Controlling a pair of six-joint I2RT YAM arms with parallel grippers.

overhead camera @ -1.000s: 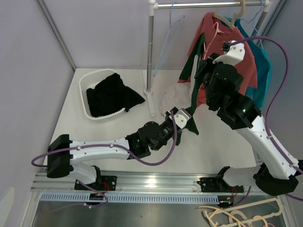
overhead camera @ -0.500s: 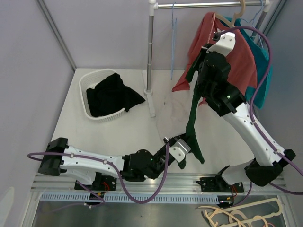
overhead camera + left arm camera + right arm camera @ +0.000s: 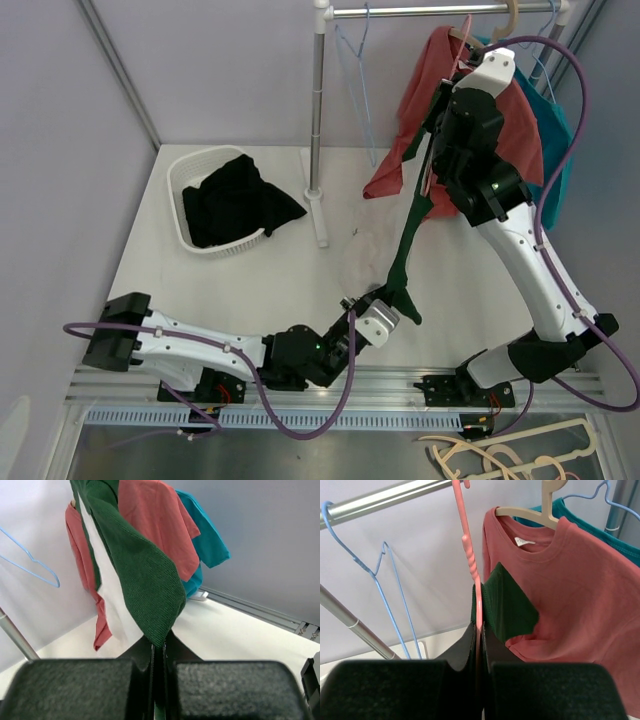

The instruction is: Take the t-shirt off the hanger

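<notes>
- Pulling the green t-shirt free: your left gripper is closed tight on its sleeve, well below the rail, with the cloth taut up to the pink hanger
- Right gripper is pinched shut on that hanger just under the rail; hold it firm and draw the sleeve down and away steadily
- White table lies below the rail, with grey walls around; a red shirt hangs from the rail alongside

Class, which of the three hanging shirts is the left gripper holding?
The dark green shirt, pinched by the left gripper; the coral shirt and teal shirt hang free.
</notes>
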